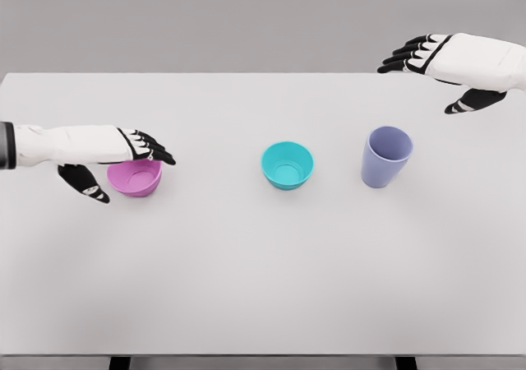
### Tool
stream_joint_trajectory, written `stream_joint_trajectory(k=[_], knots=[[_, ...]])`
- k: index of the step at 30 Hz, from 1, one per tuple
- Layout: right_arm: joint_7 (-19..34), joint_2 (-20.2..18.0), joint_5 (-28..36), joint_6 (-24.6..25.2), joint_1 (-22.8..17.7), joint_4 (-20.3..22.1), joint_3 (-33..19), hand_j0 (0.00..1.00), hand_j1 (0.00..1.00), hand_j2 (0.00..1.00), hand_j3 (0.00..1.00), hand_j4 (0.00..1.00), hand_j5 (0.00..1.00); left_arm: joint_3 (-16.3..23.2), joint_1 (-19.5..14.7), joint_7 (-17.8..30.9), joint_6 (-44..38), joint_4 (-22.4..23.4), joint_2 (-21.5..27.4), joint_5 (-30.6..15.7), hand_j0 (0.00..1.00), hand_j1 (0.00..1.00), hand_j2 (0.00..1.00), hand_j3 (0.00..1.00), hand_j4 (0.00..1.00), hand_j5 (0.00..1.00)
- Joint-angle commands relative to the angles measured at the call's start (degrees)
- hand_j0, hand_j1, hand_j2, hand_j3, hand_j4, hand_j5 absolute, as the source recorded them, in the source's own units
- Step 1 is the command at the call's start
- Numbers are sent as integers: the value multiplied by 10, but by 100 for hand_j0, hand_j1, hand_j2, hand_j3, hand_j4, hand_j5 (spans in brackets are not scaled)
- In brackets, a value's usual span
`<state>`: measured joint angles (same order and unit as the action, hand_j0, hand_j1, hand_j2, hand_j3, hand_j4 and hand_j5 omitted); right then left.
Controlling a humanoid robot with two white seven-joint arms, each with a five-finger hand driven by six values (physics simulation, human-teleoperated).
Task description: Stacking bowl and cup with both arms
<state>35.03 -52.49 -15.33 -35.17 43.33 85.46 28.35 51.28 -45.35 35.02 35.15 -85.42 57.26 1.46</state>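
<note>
A pink bowl [136, 178] sits at the left of the white table [263, 271]. My left hand [123, 160] hovers over its far rim, fingers spread above it and thumb hanging at its left side, holding nothing. A teal bowl [288, 165] stands upright in the middle of the table. To its right is a lavender cup [385, 156], upright and leaning slightly in the view. My right hand [436, 70] floats above the table's far right edge, behind and to the right of the cup, fingers extended and apart from it.
The table's far edge runs across the view at the top, with a grey wall behind it. The near edge shows at the bottom, with dark legs under it.
</note>
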Motion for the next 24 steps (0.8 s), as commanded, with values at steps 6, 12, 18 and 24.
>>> stream_joint_trajectory(k=[6,12,18,24], knots=[[0,0,3,2,0,-3,0,100,100,100,100,100,100,1,-4,0,-1,22,-7,-1,100,100,100,100,100,100],[0,0,3,2,0,-3,0,100,100,100,100,100,100,66,-48,0,-1,44,-11,-6,100,100,100,100,100,100],[0,0,3,2,0,-3,0,100,100,100,100,100,100,68,-49,0,-1,61,-16,-6,100,100,100,100,100,100],[0,0,3,2,0,-3,0,100,100,100,100,100,100,68,-58,0,-1,83,-34,-4,100,100,100,100,100,100]])
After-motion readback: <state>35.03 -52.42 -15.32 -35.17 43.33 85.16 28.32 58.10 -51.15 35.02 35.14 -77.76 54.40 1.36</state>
